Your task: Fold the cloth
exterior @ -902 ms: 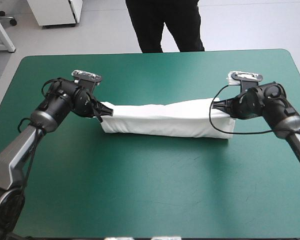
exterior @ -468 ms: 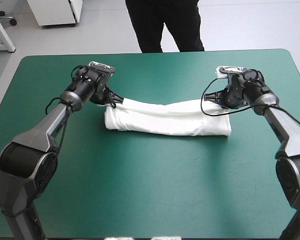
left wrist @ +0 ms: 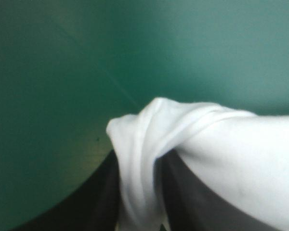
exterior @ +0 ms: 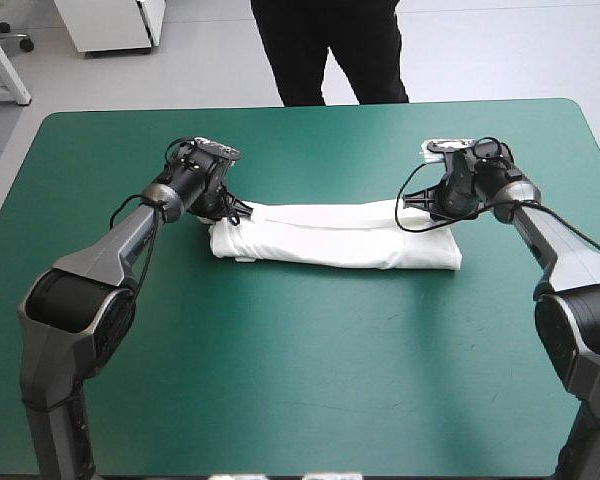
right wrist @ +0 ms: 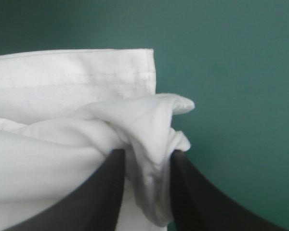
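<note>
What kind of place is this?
Probably a robotics lab bench: a teal-green table, and a folded white T-shirt being let go at either end by the left end effector and right end effector.

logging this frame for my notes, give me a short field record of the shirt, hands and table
T-shirt: white, folded into a long band, lying on the table
left hand: opening on the T-shirt's left end
right hand: opening on its right end
grip: each is letting go of a bunched corner
table: teal-green cover
</note>
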Motion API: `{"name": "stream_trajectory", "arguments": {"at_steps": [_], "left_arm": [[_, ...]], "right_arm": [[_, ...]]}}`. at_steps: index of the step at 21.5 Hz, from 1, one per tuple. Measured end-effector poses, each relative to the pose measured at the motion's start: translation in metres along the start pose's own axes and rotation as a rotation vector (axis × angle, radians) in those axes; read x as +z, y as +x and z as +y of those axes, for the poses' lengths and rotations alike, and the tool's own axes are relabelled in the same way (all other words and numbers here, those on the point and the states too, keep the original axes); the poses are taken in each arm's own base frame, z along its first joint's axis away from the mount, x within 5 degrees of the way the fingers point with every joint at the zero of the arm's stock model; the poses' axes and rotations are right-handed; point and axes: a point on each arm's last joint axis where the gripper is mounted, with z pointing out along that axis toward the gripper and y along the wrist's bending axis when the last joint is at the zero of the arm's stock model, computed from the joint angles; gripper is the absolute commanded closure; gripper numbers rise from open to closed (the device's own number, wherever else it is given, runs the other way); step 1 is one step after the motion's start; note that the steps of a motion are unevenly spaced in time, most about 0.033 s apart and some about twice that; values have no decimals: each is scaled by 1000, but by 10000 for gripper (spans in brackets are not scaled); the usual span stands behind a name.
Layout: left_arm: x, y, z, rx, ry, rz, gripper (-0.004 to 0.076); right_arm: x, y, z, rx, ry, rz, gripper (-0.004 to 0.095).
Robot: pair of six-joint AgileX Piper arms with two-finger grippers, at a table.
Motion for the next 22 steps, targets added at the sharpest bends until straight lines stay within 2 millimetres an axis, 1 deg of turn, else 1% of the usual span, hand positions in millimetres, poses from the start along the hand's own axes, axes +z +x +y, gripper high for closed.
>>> {"name": "stream_trajectory", "arguments": {"at_steps": [1, 2, 3, 5, 6, 8, 9, 10, 11, 12, 13, 15, 16, 17, 20, 22], "left_arm": [[-1, -1, 0, 1, -1, -4, 209], [-3, -2, 1, 0, -5, -1, 163], [-5, -3, 2, 0, -9, 4, 139], [-11, -5, 4, -6, -17, 20, 138], [-14, -6, 5, -10, -20, 26, 142], [-25, -11, 9, -20, -29, 36, 142], [-32, -14, 11, -26, -33, 39, 143], [-36, -16, 12, -27, -35, 35, 164], [-44, -19, 14, -32, -35, 27, 186], [-47, -21, 15, -30, -34, 24, 252], [-52, -23, 15, -20, -25, 23, 288], [-55, -22, 14, -21, -2, 30, 561], [-57, -22, 12, -23, 16, 30, 677], [-59, -22, 11, -20, 35, 28, 726], [-66, -24, 2, -11, 150, -7, 733], [-72, -27, -10, -11, 269, -43, 733]], "right_arm": [[0, 0, 0, 1, -3, 6, 291], [0, 1, 1, 4, -5, 16, 294], [-1, 2, 1, 5, -6, 23, 304], [-3, 3, 0, 6, -4, 35, 333], [-5, 3, 0, 6, -3, 36, 368], [-18, 2, -1, 8, -7, 12, 398], [-31, 1, -2, 11, -11, -13, 400], [-39, 1, -2, 12, -14, -28, 399], [-53, 1, -3, 14, -18, -55, 399], [-59, 1, -3, 15, -20, -64, 399], [-70, 1, -4, 17, -24, -87, 399], [-81, 3, -5, 18, -26, -102, 399], [-84, 3, -5, 19, -26, -101, 400], [-84, 4, -6, 19, -25, -98, 410], [-84, 5, -5, 21, -26, -89, 458], [-84, 5, -5, 23, -30, -89, 484]]}}
